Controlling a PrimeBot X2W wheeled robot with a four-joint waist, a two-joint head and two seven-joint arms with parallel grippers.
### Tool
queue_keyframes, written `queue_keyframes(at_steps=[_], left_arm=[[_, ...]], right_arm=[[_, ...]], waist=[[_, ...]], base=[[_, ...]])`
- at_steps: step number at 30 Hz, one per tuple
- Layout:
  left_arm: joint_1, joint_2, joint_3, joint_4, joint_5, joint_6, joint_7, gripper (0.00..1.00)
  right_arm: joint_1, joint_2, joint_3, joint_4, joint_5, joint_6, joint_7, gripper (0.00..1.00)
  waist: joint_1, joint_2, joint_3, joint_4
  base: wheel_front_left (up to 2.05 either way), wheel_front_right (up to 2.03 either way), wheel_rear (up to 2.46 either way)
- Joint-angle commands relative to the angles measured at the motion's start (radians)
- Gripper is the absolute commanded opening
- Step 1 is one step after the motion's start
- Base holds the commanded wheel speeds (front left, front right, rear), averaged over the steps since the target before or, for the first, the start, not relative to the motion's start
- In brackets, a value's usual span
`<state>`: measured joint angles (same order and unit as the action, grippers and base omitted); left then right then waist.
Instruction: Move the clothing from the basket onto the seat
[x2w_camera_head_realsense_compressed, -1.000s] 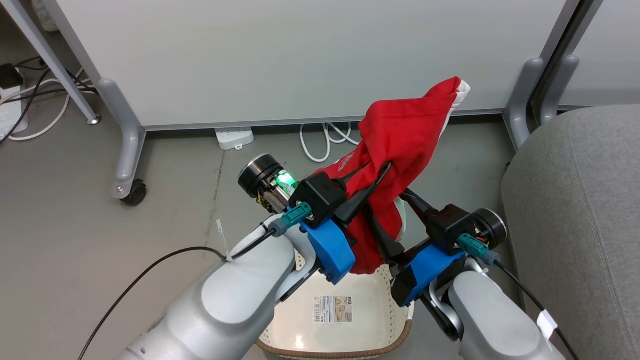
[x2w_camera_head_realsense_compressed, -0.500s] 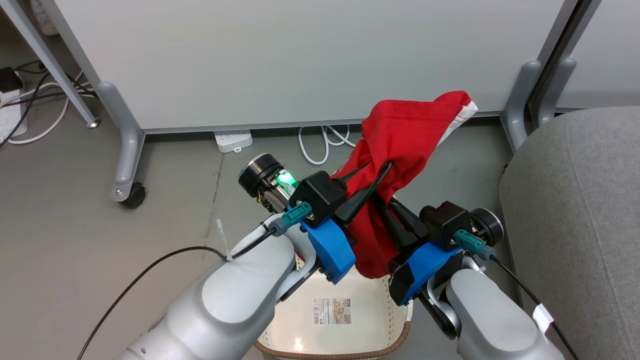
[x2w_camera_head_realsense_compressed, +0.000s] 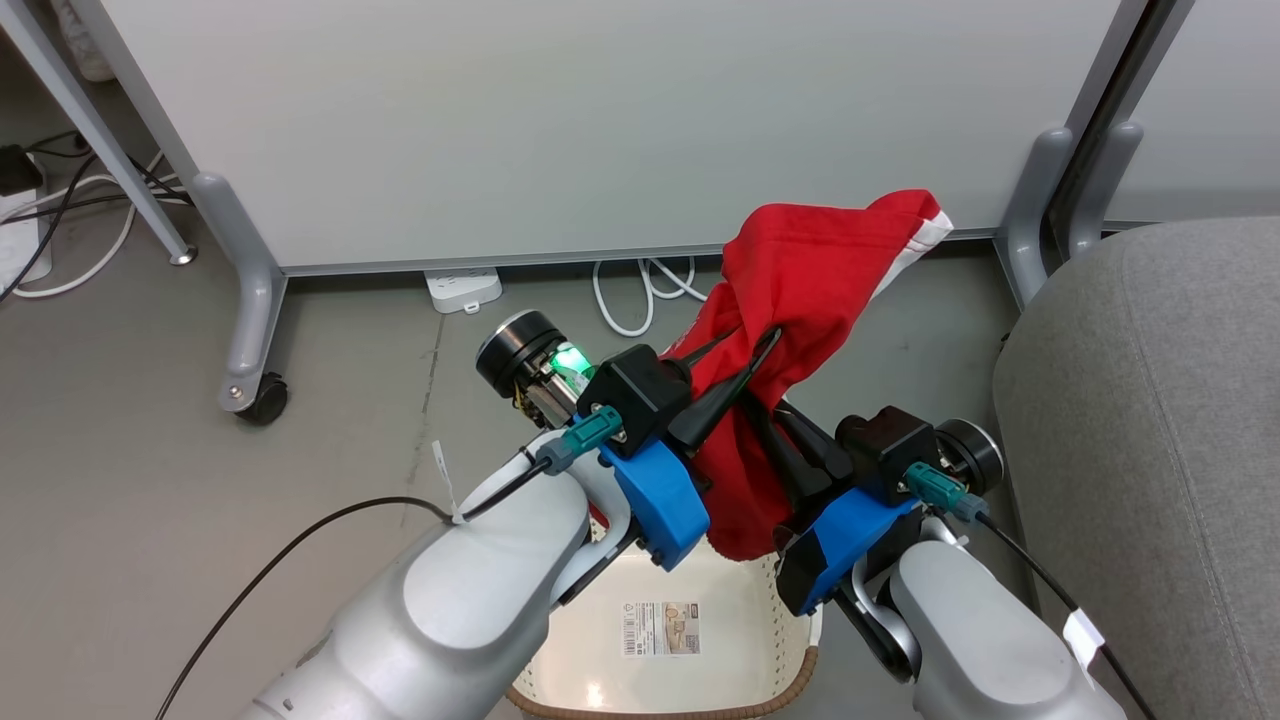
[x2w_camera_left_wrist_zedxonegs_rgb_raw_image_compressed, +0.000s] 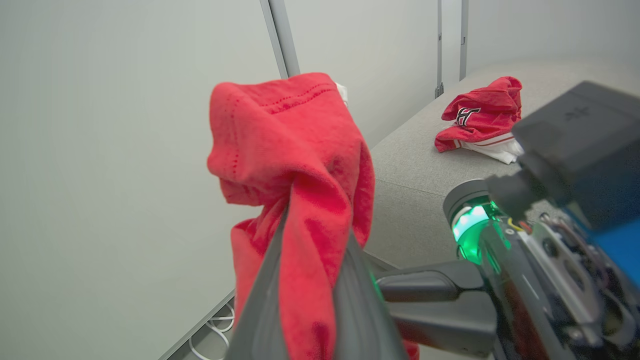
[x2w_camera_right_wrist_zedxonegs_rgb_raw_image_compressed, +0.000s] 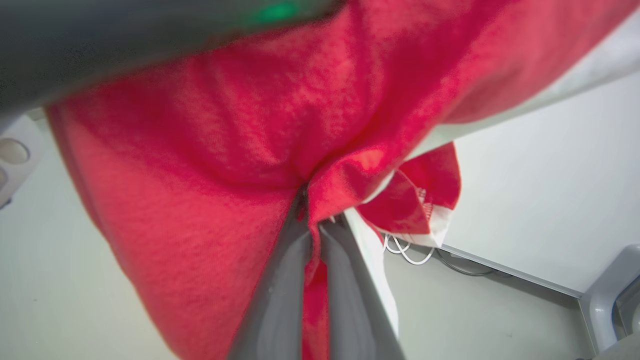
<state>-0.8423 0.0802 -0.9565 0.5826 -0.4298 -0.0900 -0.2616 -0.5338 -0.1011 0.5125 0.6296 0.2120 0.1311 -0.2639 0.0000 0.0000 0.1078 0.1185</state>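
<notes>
The left gripper (x2w_camera_head_realsense_compressed: 748, 345) is closed on a bright red soft fabric jersey with white trim (x2w_camera_head_realsense_compressed: 815, 265). The right gripper (x2w_camera_right_wrist_zedxonegs_rgb_raw_image_compressed: 316, 210) is clamped on a lower fold of the same garment. The jersey hangs in the air above the cream-white perforated plastic basket with brown woven-look rim (x2w_camera_head_realsense_compressed: 590, 640), beside the large grey upholstered seat cushion (x2w_camera_head_realsense_compressed: 1150, 450). A second crumpled red jersey (x2w_camera_left_wrist_zedxonegs_rgb_raw_image_compressed: 480, 117) lies on that cushion.

red jersey (x2w_camera_head_realsense_compressed: 800, 270) with white trim, cream basket (x2w_camera_head_realsense_compressed: 800, 625) with brown rim, grey seat (x2w_camera_head_realsense_compressed: 1150, 450)
</notes>
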Motion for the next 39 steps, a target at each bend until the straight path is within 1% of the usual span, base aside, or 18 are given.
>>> queue_keyframes(at_steps=[1, 7, 8, 9, 26, 33, 39], left_arm=[[0.007, -0.001, 0.004, 0.003, 0.004, -0.002, -0.005, 0.00], [0.012, -0.002, 0.009, 0.002, 0.007, -0.001, -0.005, 0.01], [0.014, -0.002, 0.010, 0.000, 0.008, 0.000, -0.005, 0.46], [0.015, -0.002, 0.014, -0.005, 0.011, 0.004, -0.005, 1.00], [0.011, 0.005, 0.032, -0.007, 0.029, 0.006, -0.005, 1.00], [0.003, 0.009, 0.034, -0.008, 0.035, 0.007, -0.005, 1.00], [-0.007, 0.015, 0.035, -0.009, 0.037, 0.007, -0.005, 1.00]], right_arm=[[-0.003, -0.003, 0.004, 0.002, 0.004, -0.001, -0.001, 0.00], [0.003, -0.006, 0.006, 0.001, 0.009, -0.001, -0.001, 0.00], [0.004, -0.006, 0.007, 0.001, 0.010, -0.001, -0.001, 0.00], [0.006, -0.007, 0.007, 0.000, 0.010, -0.001, -0.001, 0.00], [0.014, -0.008, -0.008, -0.008, 0.011, -0.001, -0.001, 0.00], [-0.001, -0.009, -0.025, -0.015, 0.008, -0.001, -0.001, 0.00], [-0.015, -0.013, -0.057, -0.028, 0.001, -0.001, -0.001, 0.00]], waist=[[0.0000, 0.0000, -0.002, 0.000], [0.0000, 0.0000, -0.006, -0.002], [0.0000, 0.0000, -0.007, -0.003], [0.0000, 0.0000, -0.007, -0.003], [0.0000, 0.0000, 0.011, -0.023], [0.0000, 0.0000, 0.030, -0.047], [0.0000, 0.0000, 0.057, -0.089]], base=[[0.00, 0.00, 0.00], [0.00, 0.00, 0.00], [0.00, 0.00, 0.00], [0.00, 0.00, 0.00], [0.00, 0.00, 0.00], [0.00, 0.00, 0.00], [0.00, 0.00, 0.00]])
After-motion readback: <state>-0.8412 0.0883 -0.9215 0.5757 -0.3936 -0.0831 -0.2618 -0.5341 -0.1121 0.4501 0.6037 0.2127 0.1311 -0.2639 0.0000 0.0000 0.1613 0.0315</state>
